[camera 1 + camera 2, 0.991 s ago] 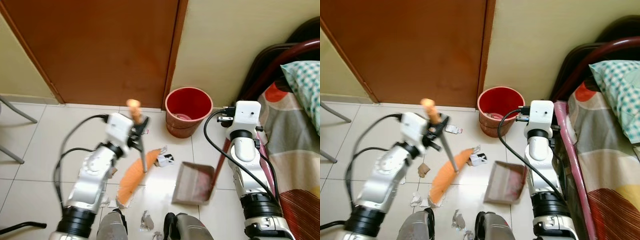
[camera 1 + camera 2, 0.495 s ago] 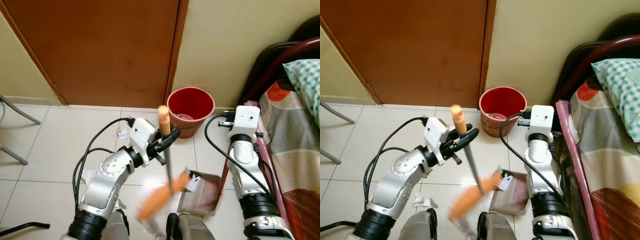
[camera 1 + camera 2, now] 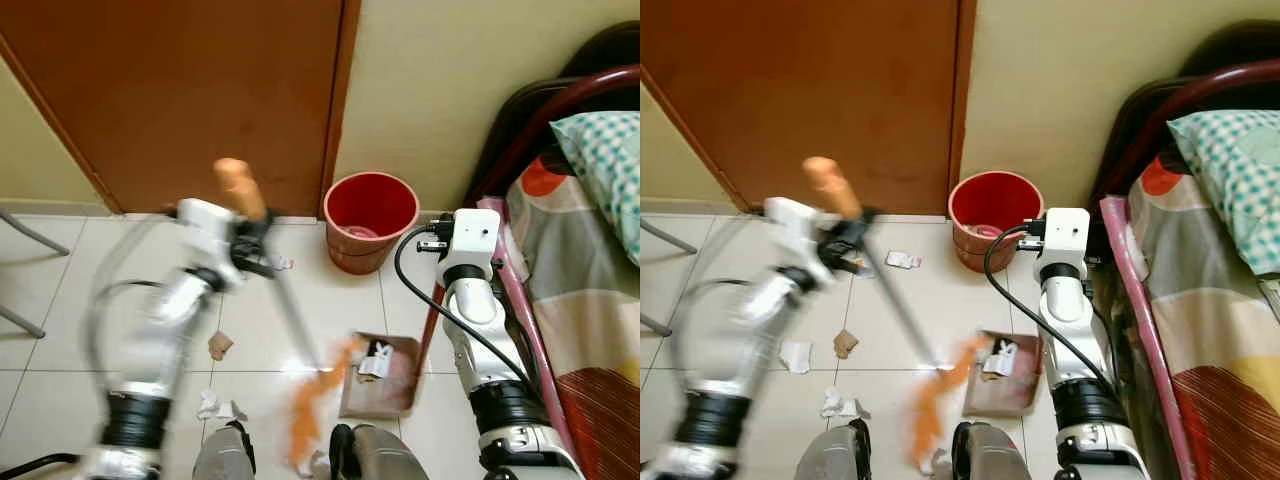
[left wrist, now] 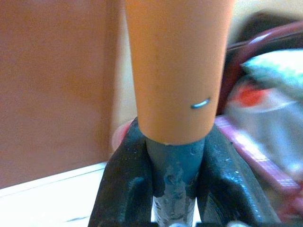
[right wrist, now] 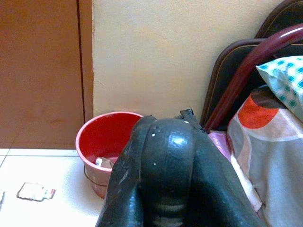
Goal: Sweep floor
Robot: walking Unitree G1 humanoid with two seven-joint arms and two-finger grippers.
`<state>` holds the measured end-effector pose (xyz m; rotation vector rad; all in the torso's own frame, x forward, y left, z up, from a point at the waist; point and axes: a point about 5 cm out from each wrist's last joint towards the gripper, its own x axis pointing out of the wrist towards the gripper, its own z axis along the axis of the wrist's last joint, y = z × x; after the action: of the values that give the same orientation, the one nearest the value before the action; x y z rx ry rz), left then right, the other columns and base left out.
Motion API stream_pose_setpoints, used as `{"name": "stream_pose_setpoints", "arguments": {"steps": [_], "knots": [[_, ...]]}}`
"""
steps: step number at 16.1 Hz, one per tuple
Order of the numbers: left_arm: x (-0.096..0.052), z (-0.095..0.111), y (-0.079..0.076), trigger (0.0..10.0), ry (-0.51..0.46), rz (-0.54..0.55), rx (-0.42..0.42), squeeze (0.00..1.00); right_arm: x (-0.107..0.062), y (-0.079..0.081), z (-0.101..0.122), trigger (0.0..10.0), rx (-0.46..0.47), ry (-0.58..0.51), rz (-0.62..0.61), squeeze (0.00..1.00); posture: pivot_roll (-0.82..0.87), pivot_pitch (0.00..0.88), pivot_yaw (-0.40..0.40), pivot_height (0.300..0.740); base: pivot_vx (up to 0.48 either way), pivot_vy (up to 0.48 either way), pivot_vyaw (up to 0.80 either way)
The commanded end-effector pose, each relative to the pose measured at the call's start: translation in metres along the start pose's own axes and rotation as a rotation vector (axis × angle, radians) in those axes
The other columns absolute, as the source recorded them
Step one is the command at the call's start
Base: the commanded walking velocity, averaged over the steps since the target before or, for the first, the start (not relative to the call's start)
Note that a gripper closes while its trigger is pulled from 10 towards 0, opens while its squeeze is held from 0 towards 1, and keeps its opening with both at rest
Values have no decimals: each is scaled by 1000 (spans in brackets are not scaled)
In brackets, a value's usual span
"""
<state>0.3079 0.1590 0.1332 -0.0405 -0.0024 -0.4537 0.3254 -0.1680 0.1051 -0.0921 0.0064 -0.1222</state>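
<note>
My left gripper (image 3: 256, 243) is shut on the grey shaft of a broom (image 3: 296, 318), just below its orange grip (image 3: 238, 185); the arm is blurred. The orange bristles (image 3: 313, 402) trail on the tiles at the mouth of a brown dustpan (image 3: 396, 385). A white and black paper scrap (image 3: 377, 360) lies in the pan. My right gripper (image 3: 438, 232) is shut on the top of the pan's red upright handle (image 3: 432, 318). In the left wrist view the black fingers (image 4: 125, 189) clamp the shaft (image 4: 174, 165). Paper scraps (image 3: 218, 345) (image 3: 214, 407) (image 3: 793, 355) lie on the floor at left.
A red bucket (image 3: 370, 208) with some rubbish inside stands against the wall beside the brown door (image 3: 180, 90). A bed with a dark red frame (image 3: 520, 300) runs close along my right. A chair leg (image 3: 30, 235) is at far left. Another scrap (image 3: 901, 260) lies near the door.
My left arm has swung the broom's top back to the left. The bristles swept across toward my feet and the pan. The white and black scrap went from the floor into the dustpan.
</note>
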Motion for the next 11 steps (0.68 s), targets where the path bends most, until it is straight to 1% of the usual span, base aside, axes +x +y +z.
{"name": "stream_pose_setpoints", "arguments": {"steps": [1, 2, 3, 4, 5, 6, 7, 8, 10, 11], "knots": [[-6, 9, 19, 10000, 2, 86, 109, 0, 1, 2, 3, 10000, 32, -10, 34, 0, 49, 185, -55, 740, 0, 0, 0], [-7, 8, 22, 10000, 14, 93, 117, 0, 2, 3, 4, 10000, 30, -15, 45, 0, 49, 187, -59, 740, 0, 0, 0], [-8, 5, 24, 10000, 32, 87, 153, 0, 2, 6, 8, 10000, 23, -32, 73, 0, 45, 190, -63, 740, 0, 0, 0], [-11, 1, 25, 10000, 52, 77, 156, 0, 1, 12, 13, 10000, 15, -60, 124, 0, 39, 191, -67, 740, 0, 0, 0], [-13, -4, 26, 10000, 67, 68, 165, 0, -1, 16, 18, 10000, -9, -92, 171, 0, 30, 185, -75, 740, 0, 0, 0], [-16, -15, 27, 10000, 88, 68, 168, 0, -3, 21, 23, 10000, -47, -136, 216, 0, 20, 178, -73, 740, 0, 0, 0], [-17, -20, 25, 10000, 92, 68, 171, 0, -3, 22, 24, 10000, -53, -147, 222, 0, 15, 168, -69, 740, 0, 0, 0], [-19, -28, 17, 10000, 88, 77, 181, 0, -4, 18, 26, 10000, -24, -155, 202, 0, 7, 158, -61, 740, 0, 0, 0], [-24, -33, 7, 10000, 72, 109, 189, 0, -6, 12, 28, 10000, 18, -163, 177, 0, 7, 131, -47, 740, 0, 0, 0], [-26, -34, 6, 10000, 66, 131, 187, 0, -7, 10, 29, 10000, 34, -168, 176, 0, 5, 127, -42, 740, 0, 0, 0]]}}
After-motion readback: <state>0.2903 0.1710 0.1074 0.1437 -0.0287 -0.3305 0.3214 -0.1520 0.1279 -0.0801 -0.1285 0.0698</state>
